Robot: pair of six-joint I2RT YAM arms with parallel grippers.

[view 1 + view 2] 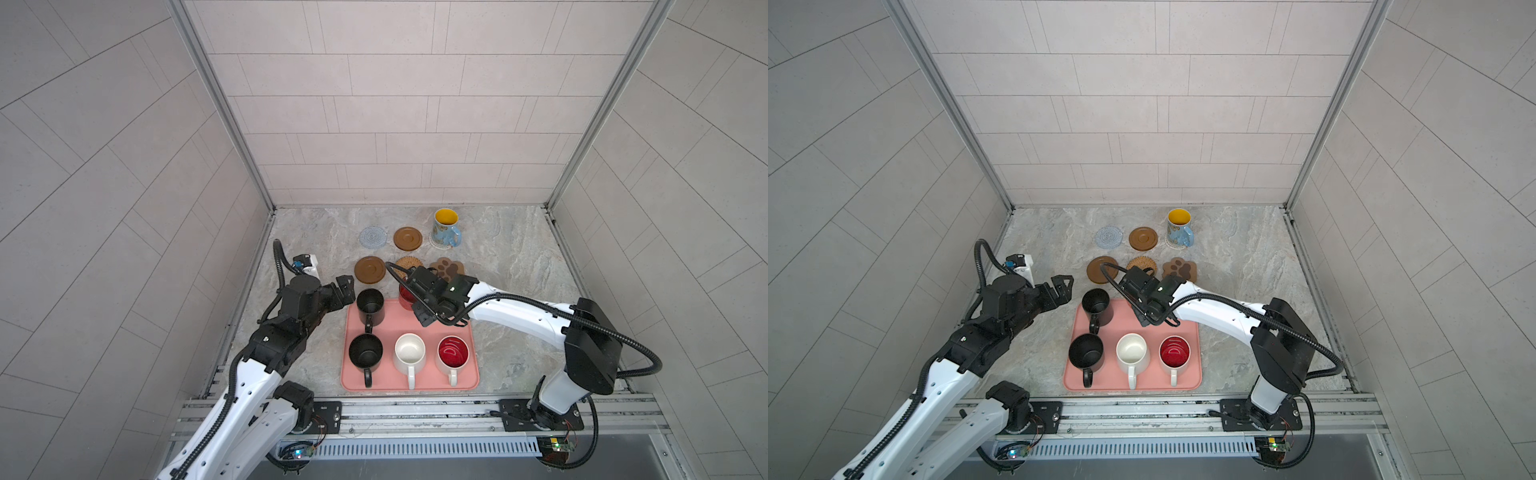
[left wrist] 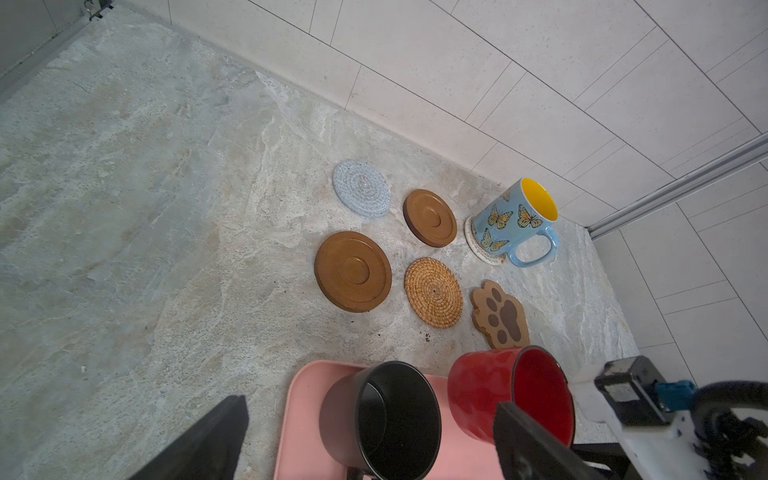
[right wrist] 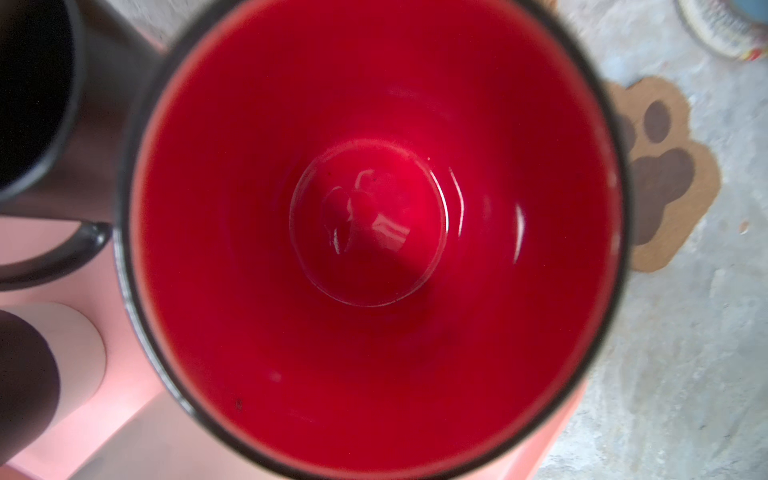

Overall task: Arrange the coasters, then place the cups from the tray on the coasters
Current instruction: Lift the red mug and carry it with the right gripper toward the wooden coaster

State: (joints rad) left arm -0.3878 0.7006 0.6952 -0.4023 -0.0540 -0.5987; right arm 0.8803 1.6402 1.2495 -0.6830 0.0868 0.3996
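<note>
My right gripper (image 1: 419, 313) hangs over the red cup (image 1: 405, 294) at the far edge of the pink tray (image 1: 415, 384). It is shut on that cup, its fingers hidden, and the cup's red inside (image 3: 374, 232) fills the right wrist view. My left gripper (image 1: 347, 286) stands open left of the tray, facing a black cup (image 2: 395, 419). Another black cup (image 1: 365, 353), a white cup (image 1: 410, 353) and a red-lined white cup (image 1: 453, 353) stand on the tray. The blue cup (image 1: 446, 227) stands on the whitish coaster (image 1: 436, 244).
Bare coasters lie beyond the tray: grey-blue woven (image 1: 372, 237), two brown discs (image 1: 407, 238) (image 1: 370, 269), rattan (image 2: 433, 292) and the paw (image 2: 500, 314). Tiled walls close in the marble table (image 1: 519, 270) at the back and both sides. A metal rail (image 1: 415, 411) runs along the front.
</note>
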